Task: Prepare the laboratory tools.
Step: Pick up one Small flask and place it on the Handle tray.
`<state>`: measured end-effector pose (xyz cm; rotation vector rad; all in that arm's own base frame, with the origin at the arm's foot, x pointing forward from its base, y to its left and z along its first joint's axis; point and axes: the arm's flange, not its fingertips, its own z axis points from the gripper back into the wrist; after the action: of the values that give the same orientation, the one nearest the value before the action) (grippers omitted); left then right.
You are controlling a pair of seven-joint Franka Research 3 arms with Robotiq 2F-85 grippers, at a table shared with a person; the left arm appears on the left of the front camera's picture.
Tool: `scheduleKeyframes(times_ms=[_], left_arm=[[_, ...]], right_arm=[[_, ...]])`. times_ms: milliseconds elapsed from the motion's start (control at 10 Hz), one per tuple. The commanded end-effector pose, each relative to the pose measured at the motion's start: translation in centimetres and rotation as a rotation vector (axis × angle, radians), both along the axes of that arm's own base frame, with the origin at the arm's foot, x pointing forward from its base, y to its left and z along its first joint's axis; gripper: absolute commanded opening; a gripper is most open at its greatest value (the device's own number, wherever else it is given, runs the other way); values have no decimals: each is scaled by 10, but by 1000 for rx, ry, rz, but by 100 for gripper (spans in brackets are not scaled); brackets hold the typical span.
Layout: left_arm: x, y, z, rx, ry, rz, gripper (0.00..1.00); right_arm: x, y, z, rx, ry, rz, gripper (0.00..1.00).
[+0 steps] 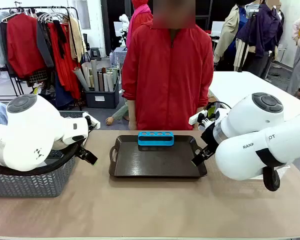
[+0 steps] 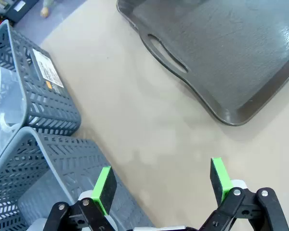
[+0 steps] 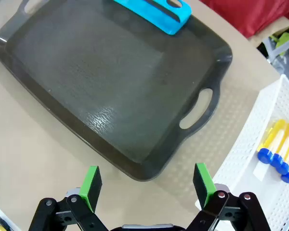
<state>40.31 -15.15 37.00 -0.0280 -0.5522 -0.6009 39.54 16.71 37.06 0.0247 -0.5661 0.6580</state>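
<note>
While flat, tubes [image 3: 275, 139] diagonal, caps [image 3: 273, 161] lower-right.

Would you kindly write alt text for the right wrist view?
The right gripper, jaws open and empty, hovers over a tan table at the near edge of a dark brown handled tray with a blue rack at its far edge. Beside the tray, a white mesh basket holds yellow tubes with blue caps.
</note>
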Motion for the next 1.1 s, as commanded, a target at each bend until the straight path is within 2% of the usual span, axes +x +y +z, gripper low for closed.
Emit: scheduleKeyframes(times_ms=[0,1000], left_arm=[[0,0,0,0,0,0,100],[0,0,0,0,0,0,100]], right_arm=[[0,0,0,0,0,0,100],[0,0,0,0,0,0,100]])
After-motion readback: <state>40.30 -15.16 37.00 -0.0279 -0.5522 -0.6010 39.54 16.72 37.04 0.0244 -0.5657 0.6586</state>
